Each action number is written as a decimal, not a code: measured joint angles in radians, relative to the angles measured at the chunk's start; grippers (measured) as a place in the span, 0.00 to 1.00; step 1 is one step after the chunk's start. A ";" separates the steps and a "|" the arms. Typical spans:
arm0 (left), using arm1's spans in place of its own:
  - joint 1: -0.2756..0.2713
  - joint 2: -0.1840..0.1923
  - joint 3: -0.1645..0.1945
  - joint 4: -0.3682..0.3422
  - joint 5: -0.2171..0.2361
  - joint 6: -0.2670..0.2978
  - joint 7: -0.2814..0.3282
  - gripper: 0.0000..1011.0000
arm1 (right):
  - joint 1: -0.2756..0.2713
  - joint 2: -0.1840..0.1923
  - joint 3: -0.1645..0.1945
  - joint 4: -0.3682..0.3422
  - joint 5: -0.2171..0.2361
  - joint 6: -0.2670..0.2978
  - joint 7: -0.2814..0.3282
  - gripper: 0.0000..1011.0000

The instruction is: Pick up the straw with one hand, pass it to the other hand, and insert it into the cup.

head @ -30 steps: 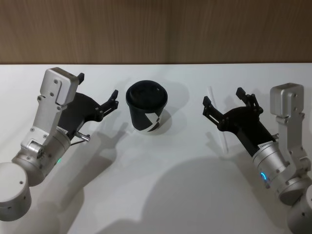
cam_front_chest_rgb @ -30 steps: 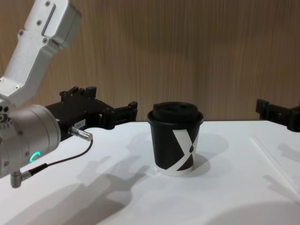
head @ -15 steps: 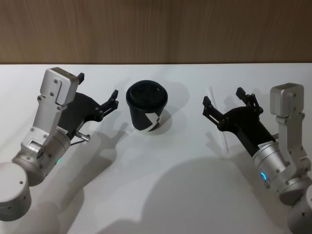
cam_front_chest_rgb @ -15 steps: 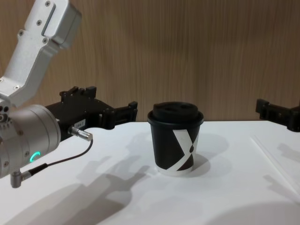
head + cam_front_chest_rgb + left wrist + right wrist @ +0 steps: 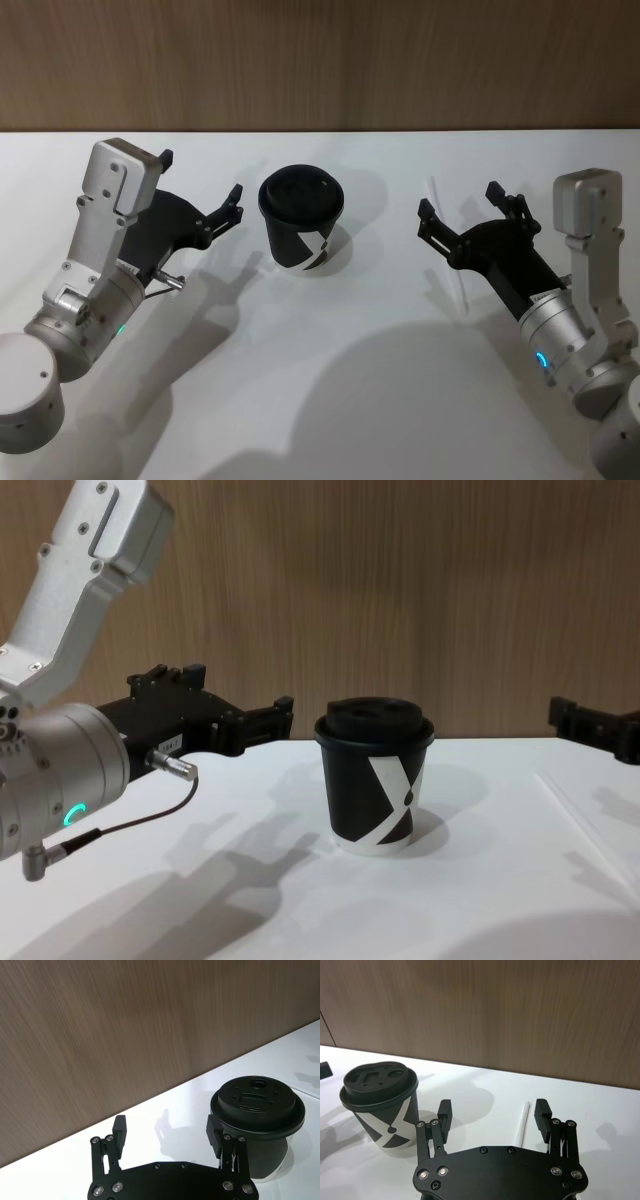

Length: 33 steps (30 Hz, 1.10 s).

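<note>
Spread wide, the right pincer (image 5: 458, 203) is being nudged slightly toward 3 o'clock over the straw (image 5: 462, 288), which is lying untouched on the bench (image 5: 350, 380) at 3 o'clock of the cup (image 5: 300, 225). Pickup is seemingly being lined up. The left pincer (image 5: 200, 177), spread, is being parked at 9 o'clock.

No words or numbers can be read. The small black paper cup (image 5: 350, 790) bears a white X-like mark (image 5: 392, 798). A tiny label (image 5: 168, 743) on the left gripper (image 5: 201, 175) is illegible.

Cup (image 5: 302, 222) upright mid-table (image 5: 330, 380). Straw (image 5: 434, 192) flat to its right — right gripper (image 5: 458, 198) over it. Left gripper (image 5: 201, 175) left of cup.
</note>
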 joint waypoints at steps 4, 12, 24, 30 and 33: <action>0.000 0.000 0.000 0.000 0.000 0.000 0.000 0.99 | 0.006 -0.001 0.004 -0.007 0.000 0.040 -0.009 0.99; 0.000 0.000 0.000 0.000 0.000 0.000 0.000 0.99 | 0.025 0.000 0.008 -0.022 -0.002 0.155 -0.028 0.99; 0.000 0.000 0.000 0.000 0.000 0.000 0.000 0.99 | 0.042 0.008 0.002 -0.037 -0.010 0.296 -0.033 0.99; 0.000 0.000 0.000 0.000 0.000 0.000 0.000 0.99 | 0.039 0.015 0.000 -0.050 -0.017 0.345 -0.034 0.99; 0.000 0.000 0.000 0.000 0.000 0.000 0.000 0.99 | 0.035 0.018 0.000 -0.056 -0.020 0.364 -0.035 0.99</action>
